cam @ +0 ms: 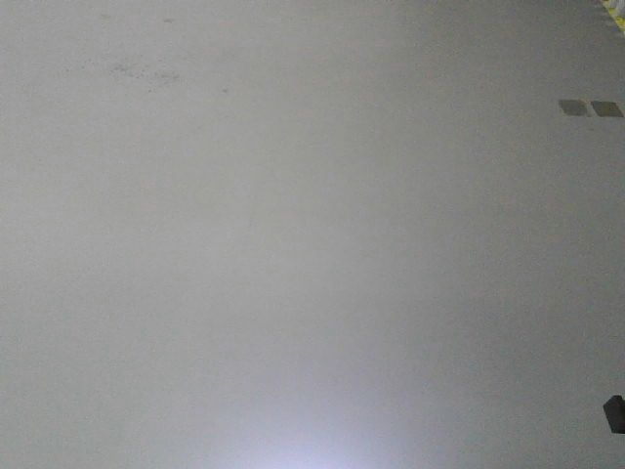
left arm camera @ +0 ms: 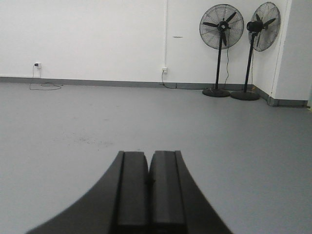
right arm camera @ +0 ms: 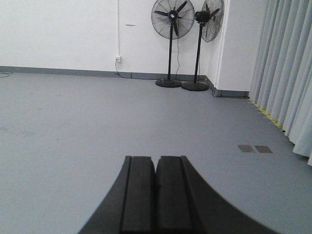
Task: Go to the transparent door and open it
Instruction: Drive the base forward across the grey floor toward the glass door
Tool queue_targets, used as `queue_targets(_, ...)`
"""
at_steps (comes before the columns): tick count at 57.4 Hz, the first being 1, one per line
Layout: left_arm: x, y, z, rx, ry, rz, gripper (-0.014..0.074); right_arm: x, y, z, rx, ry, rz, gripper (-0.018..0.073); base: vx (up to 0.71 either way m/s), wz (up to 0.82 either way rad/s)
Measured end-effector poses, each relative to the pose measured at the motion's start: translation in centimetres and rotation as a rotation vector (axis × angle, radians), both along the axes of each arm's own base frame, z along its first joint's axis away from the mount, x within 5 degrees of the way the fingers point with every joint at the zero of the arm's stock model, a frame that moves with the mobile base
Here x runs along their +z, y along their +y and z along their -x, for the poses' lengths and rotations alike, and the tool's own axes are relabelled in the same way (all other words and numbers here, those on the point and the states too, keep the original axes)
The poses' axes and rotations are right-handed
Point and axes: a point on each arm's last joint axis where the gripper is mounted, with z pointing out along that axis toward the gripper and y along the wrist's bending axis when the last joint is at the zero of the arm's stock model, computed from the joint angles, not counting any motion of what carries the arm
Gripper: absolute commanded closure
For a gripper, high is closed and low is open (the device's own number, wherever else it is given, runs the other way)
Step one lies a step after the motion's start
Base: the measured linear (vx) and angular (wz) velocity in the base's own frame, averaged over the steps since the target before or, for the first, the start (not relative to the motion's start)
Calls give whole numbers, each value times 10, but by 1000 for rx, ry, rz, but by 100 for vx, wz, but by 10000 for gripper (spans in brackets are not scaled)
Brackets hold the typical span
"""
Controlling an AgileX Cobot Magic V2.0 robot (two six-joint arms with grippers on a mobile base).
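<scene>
Left gripper [left arm camera: 148, 163]: both black fingers are pressed flat together with only a thin seam between them. It holds nothing and points out over the floor, to the left of the fans.
Right gripper [right arm camera: 155, 168]: closed in the same way, pad against pad, with nothing gripped. It aims at the floor in front of the fans.
Floor [cam: 293, 244]: plain grey and faintly scuffed. It runs from both grippers to the fans' bases, and the front view shows little else.
Floor plates [right arm camera: 255, 148]: two small dark squares side by side, well short of the fans and towards the curtain side. They also show in the front view [cam: 590, 108].
Dark shape [cam: 613, 413]: cut off by the frame edge in the front view. It may be part of the robot, but I cannot tell.
Fans: a first pedestal fan [left arm camera: 222, 27] and a second pedestal fan [left arm camera: 263, 25] stand upright on round bases close together, against the wall [left arm camera: 97, 39].
Wall socket [left arm camera: 165, 70]: low on the wall, just left of the fans, with a lead running along the skirting towards them.
Far socket [left arm camera: 37, 64]: well left of the fans, with a loose cable [left arm camera: 46, 87] lying on the floor below it.
Pillar [right arm camera: 234, 44]: a white corner jutting out directly beside the second fan.
Curtain [right arm camera: 285, 73]: pale folds hanging beyond the pillar, on the far side from the fans, with striped tape [right arm camera: 265, 113] along its foot.
Transparent door: it appears in none of the three views, so its place, its facing and its long axis cannot be told.
</scene>
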Motion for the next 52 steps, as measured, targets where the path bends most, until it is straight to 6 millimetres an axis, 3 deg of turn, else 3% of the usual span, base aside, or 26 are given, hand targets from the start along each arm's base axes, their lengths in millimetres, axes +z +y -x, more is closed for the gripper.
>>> queue_targets(52, 0, 0, 0, 0, 0, 0, 602, 0, 0, 0, 0, 0, 0, 564, 50, 18)
